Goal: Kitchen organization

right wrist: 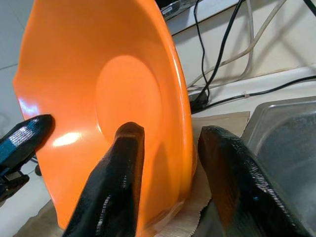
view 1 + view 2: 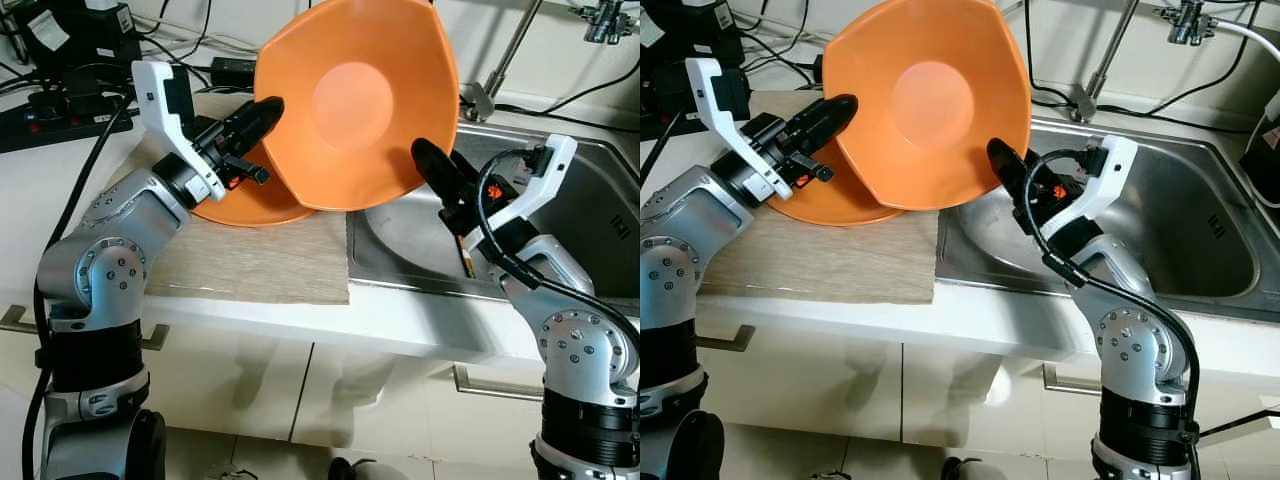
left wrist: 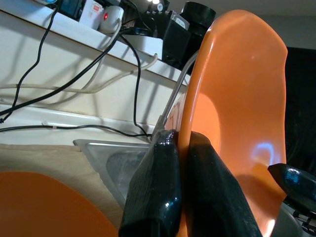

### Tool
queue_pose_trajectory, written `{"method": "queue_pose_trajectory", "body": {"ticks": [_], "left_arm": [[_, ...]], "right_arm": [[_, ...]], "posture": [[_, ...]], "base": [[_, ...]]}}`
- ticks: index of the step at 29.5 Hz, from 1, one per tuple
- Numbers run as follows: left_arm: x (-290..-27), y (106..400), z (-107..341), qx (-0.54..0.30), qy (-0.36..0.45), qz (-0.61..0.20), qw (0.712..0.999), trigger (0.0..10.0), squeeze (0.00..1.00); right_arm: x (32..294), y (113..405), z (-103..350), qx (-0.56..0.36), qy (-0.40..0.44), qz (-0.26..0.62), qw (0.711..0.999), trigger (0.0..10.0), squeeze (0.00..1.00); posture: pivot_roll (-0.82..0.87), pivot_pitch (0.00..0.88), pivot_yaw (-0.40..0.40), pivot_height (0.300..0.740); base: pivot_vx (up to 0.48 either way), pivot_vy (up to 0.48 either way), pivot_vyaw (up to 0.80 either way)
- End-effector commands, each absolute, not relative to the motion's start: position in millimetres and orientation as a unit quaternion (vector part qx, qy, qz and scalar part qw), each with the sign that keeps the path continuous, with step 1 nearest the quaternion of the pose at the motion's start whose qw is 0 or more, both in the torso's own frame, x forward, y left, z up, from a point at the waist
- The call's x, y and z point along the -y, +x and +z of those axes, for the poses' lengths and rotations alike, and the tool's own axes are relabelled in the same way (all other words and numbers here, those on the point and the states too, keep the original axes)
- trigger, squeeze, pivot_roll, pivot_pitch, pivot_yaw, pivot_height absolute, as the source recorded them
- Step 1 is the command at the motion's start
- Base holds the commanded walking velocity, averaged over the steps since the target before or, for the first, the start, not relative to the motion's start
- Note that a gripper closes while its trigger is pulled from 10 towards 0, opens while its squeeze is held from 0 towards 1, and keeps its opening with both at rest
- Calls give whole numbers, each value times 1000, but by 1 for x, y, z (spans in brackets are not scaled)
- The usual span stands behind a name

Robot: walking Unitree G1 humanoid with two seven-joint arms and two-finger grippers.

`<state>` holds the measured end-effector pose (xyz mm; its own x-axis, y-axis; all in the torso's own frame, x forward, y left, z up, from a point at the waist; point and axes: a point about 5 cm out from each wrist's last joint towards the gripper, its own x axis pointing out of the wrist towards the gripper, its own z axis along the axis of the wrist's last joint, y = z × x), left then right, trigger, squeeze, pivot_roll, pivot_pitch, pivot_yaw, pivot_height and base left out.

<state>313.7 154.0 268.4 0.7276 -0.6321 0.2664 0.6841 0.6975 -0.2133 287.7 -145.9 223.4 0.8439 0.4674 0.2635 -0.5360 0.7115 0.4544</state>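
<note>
A white counter (image 2: 300, 315) carries a pale woven mat (image 2: 260, 260), and to its right a steel sink (image 2: 1160, 215) is set into the top; a faucet stem (image 2: 510, 50) rises behind the sink, and black cables (image 2: 70, 100) and power gear crowd the back of the counter to the left; a second orange plate (image 2: 250, 205) lies flat on the mat, just beneath and partly hidden by the raised one, so the lower edge of the raised dish hangs close above it. The orange bowl-plate (image 2: 350, 100) is held up in the air over the seam between mat and sink, standing nearly on edge; its hollow face with the round centre well turns toward the robot and slightly to its right, its back toward the wall, and its broad axis runs roughly upright with a lean to the left at the bottom. The left gripper (image 3: 181, 163) is clenched on the plate's left rim, one black finger on each face, as the left wrist view shows clearly. The right gripper (image 1: 168, 163) straddles the lower right rim, one finger (image 1: 121, 168) lying against the hollow face and the other (image 1: 232, 173) behind the edge with a gap showing, so its jaws stand parted around the rim rather than pressed tight.
</note>
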Motion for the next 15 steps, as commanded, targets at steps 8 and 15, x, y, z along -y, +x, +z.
{"method": "queue_pose_trajectory", "body": {"ticks": [8, 15], "left_arm": [[-149, 309, 273, 100, -144, -381, 908, 0, 0], [-149, 309, 273, 99, -144, -380, 908, 0, 0]], "right_arm": [[149, 284, 225, 76, 265, 281, 919, 0, 0], [149, 284, 226, 78, 265, 283, 919, 0, 0]], "posture": [[2, 20, -84, 740], [1, 21, -84, 740]], "base": [[0, 0, 0], [0, 0, 0]]}}
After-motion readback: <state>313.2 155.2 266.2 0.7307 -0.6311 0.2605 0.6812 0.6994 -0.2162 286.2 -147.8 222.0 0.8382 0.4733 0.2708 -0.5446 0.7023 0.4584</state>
